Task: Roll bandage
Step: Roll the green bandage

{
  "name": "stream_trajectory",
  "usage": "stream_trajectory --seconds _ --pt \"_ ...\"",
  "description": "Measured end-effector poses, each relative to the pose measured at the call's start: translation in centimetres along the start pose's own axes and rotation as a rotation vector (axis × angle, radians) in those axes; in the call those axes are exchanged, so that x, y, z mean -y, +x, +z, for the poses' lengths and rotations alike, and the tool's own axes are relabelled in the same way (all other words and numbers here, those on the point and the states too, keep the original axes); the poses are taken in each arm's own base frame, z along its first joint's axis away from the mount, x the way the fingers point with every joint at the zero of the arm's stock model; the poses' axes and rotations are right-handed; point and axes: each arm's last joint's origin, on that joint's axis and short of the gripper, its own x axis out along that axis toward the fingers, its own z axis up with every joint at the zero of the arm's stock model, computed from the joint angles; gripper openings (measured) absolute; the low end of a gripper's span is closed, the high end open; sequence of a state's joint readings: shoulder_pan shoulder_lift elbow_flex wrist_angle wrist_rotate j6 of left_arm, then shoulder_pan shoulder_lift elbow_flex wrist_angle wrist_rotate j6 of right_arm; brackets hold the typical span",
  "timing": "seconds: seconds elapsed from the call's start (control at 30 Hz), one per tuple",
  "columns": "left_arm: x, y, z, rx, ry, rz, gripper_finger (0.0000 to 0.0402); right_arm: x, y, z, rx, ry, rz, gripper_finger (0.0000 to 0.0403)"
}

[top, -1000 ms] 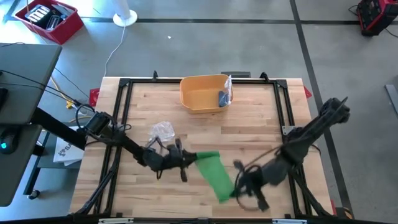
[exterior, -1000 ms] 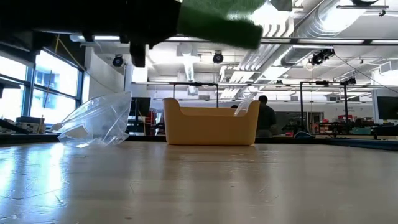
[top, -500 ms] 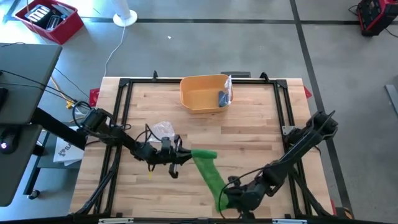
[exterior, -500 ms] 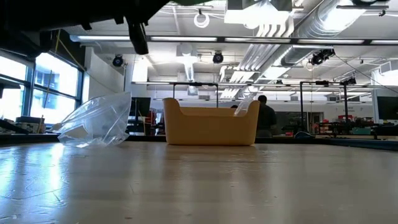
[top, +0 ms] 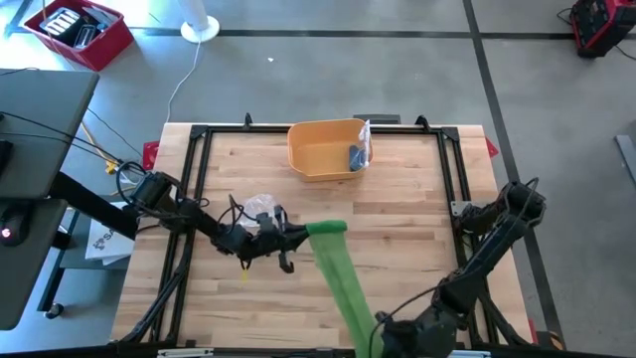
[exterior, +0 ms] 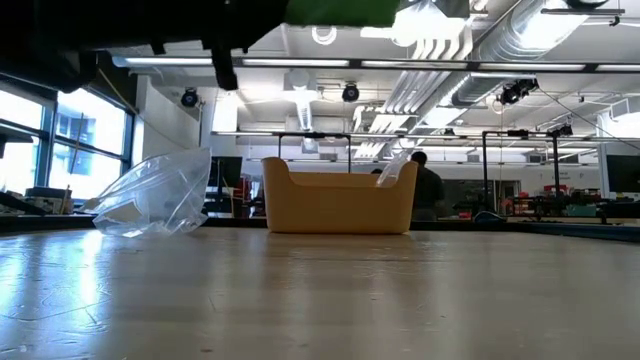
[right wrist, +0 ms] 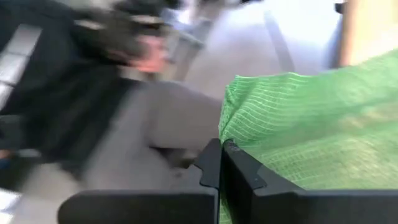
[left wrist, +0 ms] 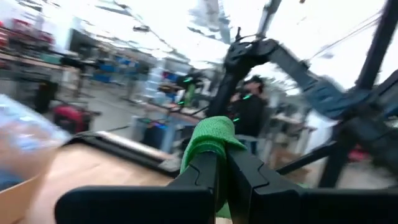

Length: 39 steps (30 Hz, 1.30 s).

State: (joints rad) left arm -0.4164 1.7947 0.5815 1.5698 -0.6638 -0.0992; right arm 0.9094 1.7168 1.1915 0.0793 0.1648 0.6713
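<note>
The green mesh bandage [top: 343,276] is a long strip stretched in the air between my two grippers, clear of the wooden table [top: 417,229]. The low view shows it only as green [exterior: 340,10] at the top of the picture. My left gripper [top: 303,237] is shut on its far end, left of the table's middle. My right gripper [top: 376,333] is shut on its near end, at the table's near edge. My left gripper pinches the bandage's bunched far end [left wrist: 210,138] between its two fingers, which lie about level and come from the table's left. The strip runs on from there toward the near edge, off the table. My right gripper pinches the strip's near end [right wrist: 249,134] between its two fingers [right wrist: 239,171]. The cloth spreads wide and flat beyond the fingertips. That end is held above the table's near edge, and the strip looks drawn straight.
A yellow bin [top: 326,149] with a small blue thing in it stands at the far middle of the table. A clear plastic bag [top: 260,209] lies just beyond my left gripper. Black frame rails [top: 194,179] run along the table's edges.
My right gripper has moved down and toward the table's near edge, rolling as it went, still shut on the bandage. The strip has been drawn out longer and straighter. My left gripper has shifted a little toward the far edge with its end.
</note>
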Motion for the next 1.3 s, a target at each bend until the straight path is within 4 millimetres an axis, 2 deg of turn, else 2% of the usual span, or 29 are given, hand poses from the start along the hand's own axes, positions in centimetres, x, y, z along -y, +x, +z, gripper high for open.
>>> stream_trajectory --seconds 0.17,0.37,0.53,0.7,0.83,1.0,1.17,1.3 --pt "1.3 1.2 0.8 0.033 -0.088 -0.133 0.0005 4.2 -0.1 0.1 -0.052 -0.101 -0.372 0.0" --pt "3.8 2.0 2.1 0.076 -0.189 -0.29 0.0005 10.6 -1.2 -0.6 -0.149 -0.152 -0.78 0.0" --pt "5.5 1.9 2.8 0.095 -0.235 -0.366 0.0005 15.2 -2.5 -3.6 -0.193 -0.093 -1.002 0.0" --pt "6.2 1.8 3.0 0.104 -0.233 -0.368 0.0005 17.7 -3.9 -7.6 -0.201 0.065 -1.079 0.0" --pt "6.1 1.7 3.0 0.125 -0.13 -0.301 0.0005 16.5 -3.6 -9.7 -0.181 0.134 -0.959 0.0" --pt "5.6 2.0 2.8 0.13 0.102 -0.186 0.0005 12.3 -2.2 -10.1 -0.11 0.121 -0.74 0.0" --pt "5.0 2.4 1.5 0.013 0.332 -0.055 0.0005 5.5 -1.2 -7.4 -0.009 0.067 -0.594 0.0" --pt "4.2 2.6 -0.3 -0.145 0.445 -0.022 0.0005 -0.7 -1.9 -4.0 0.088 -0.021 -0.522 0.0"
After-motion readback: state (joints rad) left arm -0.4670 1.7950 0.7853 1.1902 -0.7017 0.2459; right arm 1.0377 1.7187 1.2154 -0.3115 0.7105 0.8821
